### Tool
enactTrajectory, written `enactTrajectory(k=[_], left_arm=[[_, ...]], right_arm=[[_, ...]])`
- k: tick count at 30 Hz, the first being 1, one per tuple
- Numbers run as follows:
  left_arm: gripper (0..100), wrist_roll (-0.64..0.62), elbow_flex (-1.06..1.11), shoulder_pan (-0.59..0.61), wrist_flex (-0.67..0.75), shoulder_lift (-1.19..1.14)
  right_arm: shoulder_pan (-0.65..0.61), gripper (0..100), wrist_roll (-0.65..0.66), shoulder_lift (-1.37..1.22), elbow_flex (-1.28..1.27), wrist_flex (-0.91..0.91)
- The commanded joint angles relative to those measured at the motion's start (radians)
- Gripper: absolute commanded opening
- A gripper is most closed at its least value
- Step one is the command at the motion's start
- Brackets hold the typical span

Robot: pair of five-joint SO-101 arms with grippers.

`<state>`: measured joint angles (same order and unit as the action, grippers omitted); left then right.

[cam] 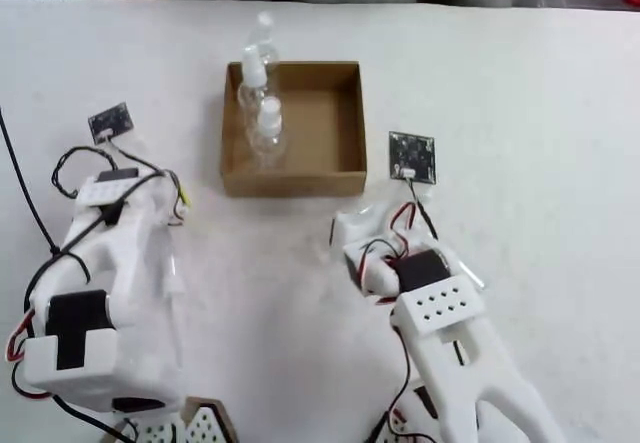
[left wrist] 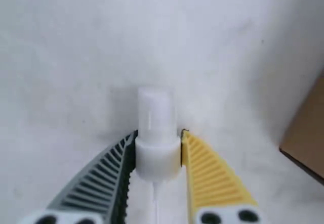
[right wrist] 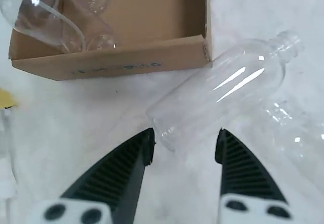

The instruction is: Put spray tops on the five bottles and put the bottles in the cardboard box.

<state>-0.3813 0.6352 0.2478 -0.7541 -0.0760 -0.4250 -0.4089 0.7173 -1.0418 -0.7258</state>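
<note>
A white table (cam: 520,83) carries the cardboard box (cam: 293,180) at its middle, well apart from both arms' bases; the left gripper (left wrist: 158,138) pinches a white spray top (left wrist: 157,113) by its collar, with a thin tube running back between the fingers; the right gripper (right wrist: 185,143) has its fingers spread on either side of the base of an open-necked bottle (right wrist: 223,90), which lies tilted on the table just beside the box's near corner. To do this step well, the right fingers should probably close low on the body, clear of the neck, and hold the bottle steady with its mouth offered to the other arm; the tube likely has to enter the mouth straight before the collar seats, since clear plastic may slip or roll. Counted: one top in hand; two loose bottles, the second (right wrist: 298,133) touching or just beside the first; two capped bottles clearly inside the box, perhaps a third at its far wall, though I cannot tell; one box; two arms.
</note>
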Motion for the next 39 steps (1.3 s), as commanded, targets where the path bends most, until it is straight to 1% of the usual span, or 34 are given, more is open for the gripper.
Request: enactTrajectory(k=[1,3,8,15,24,29,31,36,39], left_arm=[[3,0.012,-0.015,0.005,0.018,0.027],[3,0.012,-0.015,0.005,0.018,0.027],[3,0.012,-0.015,0.005,0.018,0.027],[3,0.012,-0.014,0.005,0.018,0.027],[3,0.012,-0.014,0.005,0.018,0.027],[3,0.012,-0.009,0.005,0.020,0.027],[3,0.012,-0.008,0.005,0.023,0.028],[3,0.012,-0.008,0.005,0.025,0.028],[3,0.012,-0.008,0.005,0.025,0.028]], right_arm=[[-0.001,18.3,-0.068,-0.030,0.035,0.067],[0.002,18.3,-0.087,-0.074,0.038,0.090],[0.002,18.3,-0.091,-0.185,0.040,0.174],[0.004,18.3,-0.091,-0.248,0.041,0.265],[0.010,18.3,-0.091,-0.249,0.052,0.259],[0.105,18.1,-0.091,-0.242,0.048,0.257],[0.114,18.0,-0.091,-0.240,0.046,0.236],[-0.022,18.0,-0.081,-0.139,0.055,0.099],[-0.067,18.0,-0.081,-0.031,0.048,0.036]])
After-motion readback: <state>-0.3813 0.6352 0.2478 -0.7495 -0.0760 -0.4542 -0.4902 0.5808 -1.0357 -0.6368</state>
